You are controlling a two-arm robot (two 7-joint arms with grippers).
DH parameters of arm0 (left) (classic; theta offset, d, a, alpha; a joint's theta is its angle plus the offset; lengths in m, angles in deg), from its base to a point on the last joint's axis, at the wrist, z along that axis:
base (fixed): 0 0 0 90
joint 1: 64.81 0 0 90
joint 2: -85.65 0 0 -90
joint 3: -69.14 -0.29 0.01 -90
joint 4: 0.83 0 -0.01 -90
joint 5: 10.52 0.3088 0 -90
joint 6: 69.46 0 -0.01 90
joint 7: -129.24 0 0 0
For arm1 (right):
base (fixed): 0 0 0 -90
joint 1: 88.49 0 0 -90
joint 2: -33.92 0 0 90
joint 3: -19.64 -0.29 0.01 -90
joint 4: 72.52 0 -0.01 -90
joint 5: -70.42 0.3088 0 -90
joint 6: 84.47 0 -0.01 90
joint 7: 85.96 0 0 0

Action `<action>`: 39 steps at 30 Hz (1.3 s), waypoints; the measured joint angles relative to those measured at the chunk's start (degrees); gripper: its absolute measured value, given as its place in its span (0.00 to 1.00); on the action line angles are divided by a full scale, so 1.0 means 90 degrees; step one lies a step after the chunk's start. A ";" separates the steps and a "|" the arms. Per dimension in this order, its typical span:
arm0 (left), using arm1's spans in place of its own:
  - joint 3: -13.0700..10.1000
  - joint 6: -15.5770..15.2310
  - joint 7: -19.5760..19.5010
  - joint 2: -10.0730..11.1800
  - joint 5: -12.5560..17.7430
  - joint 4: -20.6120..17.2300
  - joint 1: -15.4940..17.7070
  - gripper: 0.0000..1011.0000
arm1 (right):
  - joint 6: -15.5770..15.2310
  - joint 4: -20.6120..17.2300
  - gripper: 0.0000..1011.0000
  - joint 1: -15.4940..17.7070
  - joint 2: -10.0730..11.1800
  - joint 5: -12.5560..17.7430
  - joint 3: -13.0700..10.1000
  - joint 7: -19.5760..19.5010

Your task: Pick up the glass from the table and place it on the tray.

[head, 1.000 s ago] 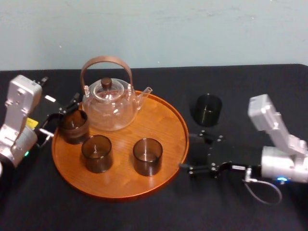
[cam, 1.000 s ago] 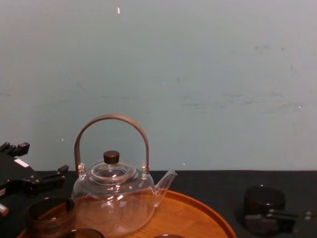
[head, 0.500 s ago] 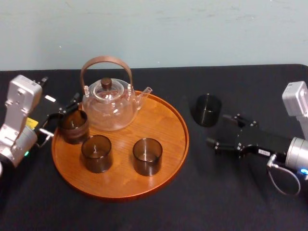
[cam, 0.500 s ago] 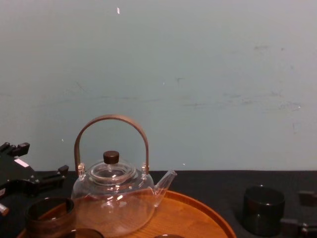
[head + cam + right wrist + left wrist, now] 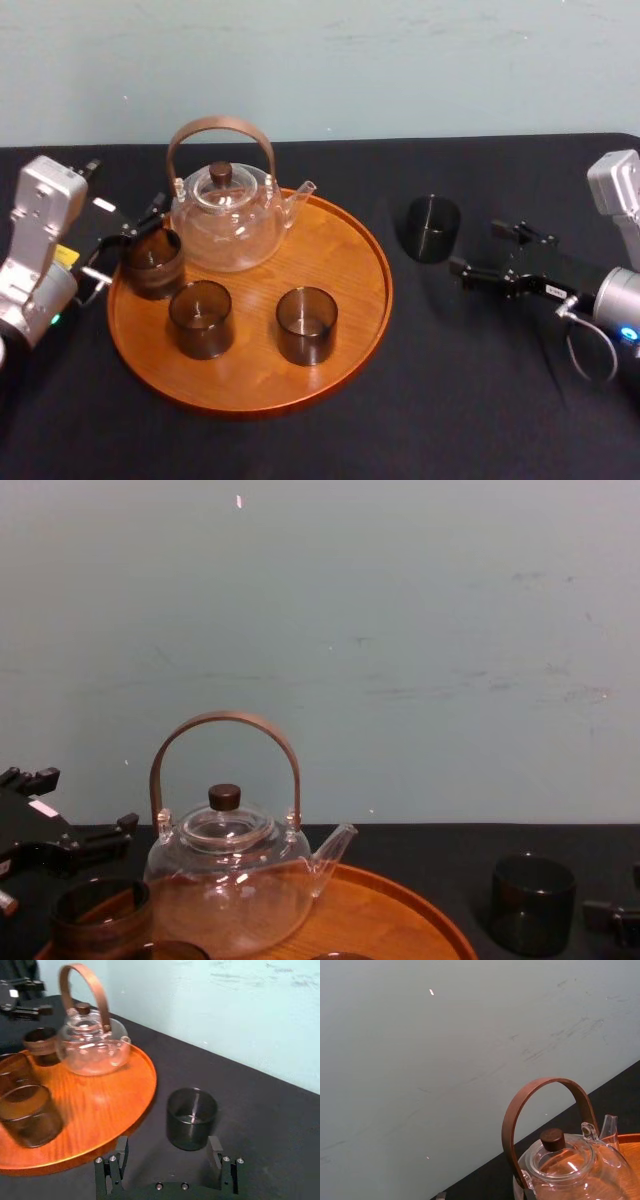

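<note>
Glass (image 5: 432, 228), dark and upright, sits on the black table (image 5: 300, 440) right of center in the head view, off the tray, just beside the tray's right rim area but apart from it. Right gripper (image 5: 476, 247) is spread wide, nothing held; its fingers (image 5: 462, 268) point toward the glass from the right, tips just beside it, not closed around it. The right wrist view has the glass (image 5: 191, 1119) just ahead of the gap of the right gripper (image 5: 168, 1152), nearer one finger than the other; can't tell if that finger touches it. In the chest view the glass (image 5: 532, 902) is lower right, with a black finger tip (image 5: 610, 915) at the right edge, close to it. The right arm comes in from the right edge of the head view. Left gripper (image 5: 125, 240) is at the left of the frame, fingers apart, gripping nothing, beside the leftmost tray glass (image 5: 152, 262). Tray (image 5: 345, 255), round, orange-brown wood, fills the center left. On it: a clear glass teapot (image 5: 222, 215) with a brown hoop handle toward the back, that leftmost glass near the left rim, and two more dark glasses (image 5: 201, 318) (image 5: 306, 324) toward the front, all upright and apart from each other.
</note>
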 joint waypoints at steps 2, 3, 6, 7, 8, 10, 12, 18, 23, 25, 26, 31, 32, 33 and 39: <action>0.0000 0.0000 0.0000 0.0000 0.0000 0.0000 0.0000 0.99 | -0.0048 0.0110 0.99 -0.0075 -0.0092 -0.0057 -0.0007 -0.0070; 0.0000 0.0000 0.0000 0.0000 0.0000 0.0000 0.0000 0.99 | -0.0062 0.0151 0.99 -0.0104 -0.0130 -0.0079 -0.0009 -0.0090; 0.0000 0.0000 0.0000 0.0000 0.0000 0.0000 0.0000 0.99 | -0.0102 0.0315 0.99 -0.0209 -0.0258 -0.0168 -0.0009 -0.0145; 0.0000 0.0000 0.0000 0.0000 0.0000 0.0000 0.0000 0.99 | -0.0109 0.0343 0.99 -0.0230 -0.0281 -0.0191 -0.0008 -0.0151; 0.0000 0.0000 0.0000 0.0000 0.0000 0.0000 0.0000 0.99 | -0.0130 0.0422 0.99 -0.0291 -0.0345 -0.0239 0.0002 -0.0165; 0.0000 0.0000 0.0000 0.0000 0.0000 0.0000 0.0000 0.99 | -0.0151 0.0507 0.99 -0.0349 -0.0406 -0.0288 0.0016 -0.0177; 0.0000 0.0000 0.0000 0.0000 0.0000 0.0000 0.0000 0.99 | -0.0176 0.0622 0.99 -0.0437 -0.0491 -0.0365 0.0038 -0.0197; 0.0000 0.0000 0.0000 0.0000 0.0000 0.0000 0.0000 0.99 | -0.0181 0.0979 0.99 -0.0689 -0.0723 -0.0626 0.0126 -0.0248; 0.0000 0.0000 0.0000 0.0000 0.0000 0.0000 0.0000 0.99 | -0.0159 0.1229 0.99 -0.0869 -0.0879 -0.0799 0.0199 -0.0225; 0.0000 0.0000 0.0000 0.0000 0.0000 0.0000 0.0000 0.99 | -0.0153 0.1349 0.99 -0.0952 -0.0955 -0.0864 0.0228 -0.0183; 0.0000 0.0000 0.0000 0.0000 0.0000 0.0000 0.0000 0.99 | -0.0151 0.1385 0.99 -0.0978 -0.0980 -0.0884 0.0233 -0.0170; 0.0000 0.0000 0.0000 0.0000 0.0000 0.0000 0.0000 0.99 | -0.0145 0.1590 0.99 -0.1118 -0.1115 -0.0992 0.0257 -0.0090; 0.0000 0.0000 0.0000 0.0000 0.0000 0.0000 0.0000 0.99 | -0.0144 0.1665 0.99 -0.1168 -0.1163 -0.1029 0.0264 -0.0071; 0.0000 0.0000 0.0000 0.0000 0.0000 0.0000 0.0000 0.99 | -0.0143 0.1747 0.99 -0.1220 -0.1210 -0.1061 0.0269 -0.0049; 0.0000 0.0000 0.0000 0.0000 0.0000 0.0000 0.0000 0.99 | -0.0136 0.2036 0.99 -0.1399 -0.1374 -0.1155 0.0277 0.0014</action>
